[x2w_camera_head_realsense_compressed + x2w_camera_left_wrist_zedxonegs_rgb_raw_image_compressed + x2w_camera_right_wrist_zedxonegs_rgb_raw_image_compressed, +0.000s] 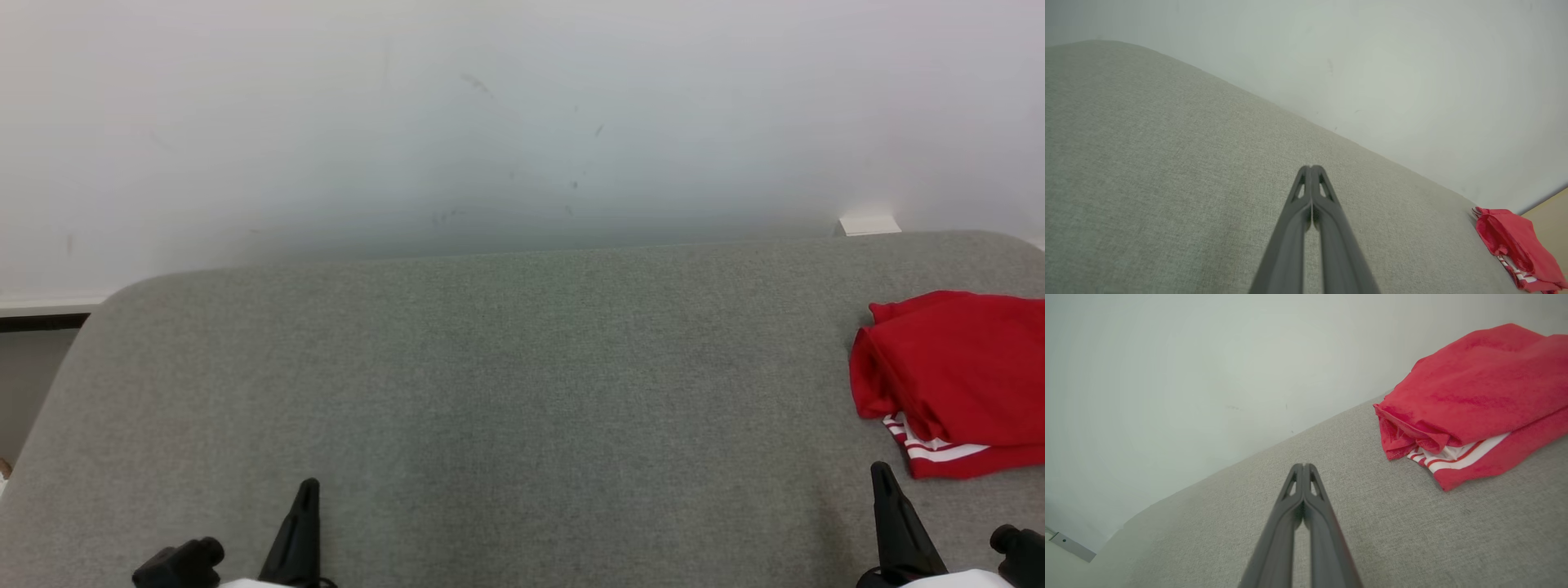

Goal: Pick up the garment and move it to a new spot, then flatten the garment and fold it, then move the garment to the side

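The garment [959, 376] is red with white stripes and lies folded in a bundle at the right edge of the grey padded table [506, 367]. It also appears small at the far right in the left wrist view [1515, 245] and large at upper right in the right wrist view [1474, 400]. My left gripper [306, 490] hovers over the table's near left, shut and empty, its fingers pressed together [1310, 167]. Just in front of the garment and apart from it, my right gripper [880, 472] is shut and empty too [1303, 465].
A pale wall [490, 122] rises directly behind the table. A small white block [869, 224] sits at the table's far right edge. The table's rounded left corner [114, 298] drops to a dark ledge.
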`<state>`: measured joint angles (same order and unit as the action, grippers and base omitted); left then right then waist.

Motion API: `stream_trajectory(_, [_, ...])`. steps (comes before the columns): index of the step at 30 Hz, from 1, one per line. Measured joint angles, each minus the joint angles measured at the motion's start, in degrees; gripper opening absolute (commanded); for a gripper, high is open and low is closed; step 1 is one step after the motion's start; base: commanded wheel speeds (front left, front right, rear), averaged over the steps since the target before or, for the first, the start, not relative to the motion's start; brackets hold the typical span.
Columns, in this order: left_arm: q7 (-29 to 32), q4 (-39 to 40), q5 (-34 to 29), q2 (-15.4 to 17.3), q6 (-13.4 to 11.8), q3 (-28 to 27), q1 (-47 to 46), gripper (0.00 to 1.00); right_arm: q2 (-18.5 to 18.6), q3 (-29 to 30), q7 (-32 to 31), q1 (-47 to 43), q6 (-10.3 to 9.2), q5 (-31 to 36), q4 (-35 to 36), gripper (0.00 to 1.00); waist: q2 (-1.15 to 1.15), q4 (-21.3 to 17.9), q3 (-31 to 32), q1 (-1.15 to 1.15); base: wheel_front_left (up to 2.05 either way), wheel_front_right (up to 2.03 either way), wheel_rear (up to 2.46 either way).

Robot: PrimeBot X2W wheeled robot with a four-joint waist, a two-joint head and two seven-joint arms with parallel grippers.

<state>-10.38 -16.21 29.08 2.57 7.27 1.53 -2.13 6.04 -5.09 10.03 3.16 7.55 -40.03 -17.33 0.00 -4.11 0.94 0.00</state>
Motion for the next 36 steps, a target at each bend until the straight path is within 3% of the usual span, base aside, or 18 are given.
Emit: stream_trajectory(36, [7.49,0.92,28.06,0.02,0.00,-3.52,-1.51,0.00,-1.26,5.19,-7.37,1.15,0.00,-23.37,1.41,0.00,0.00,1.36,-0.37,0.00,0.00,0.00,0.00])
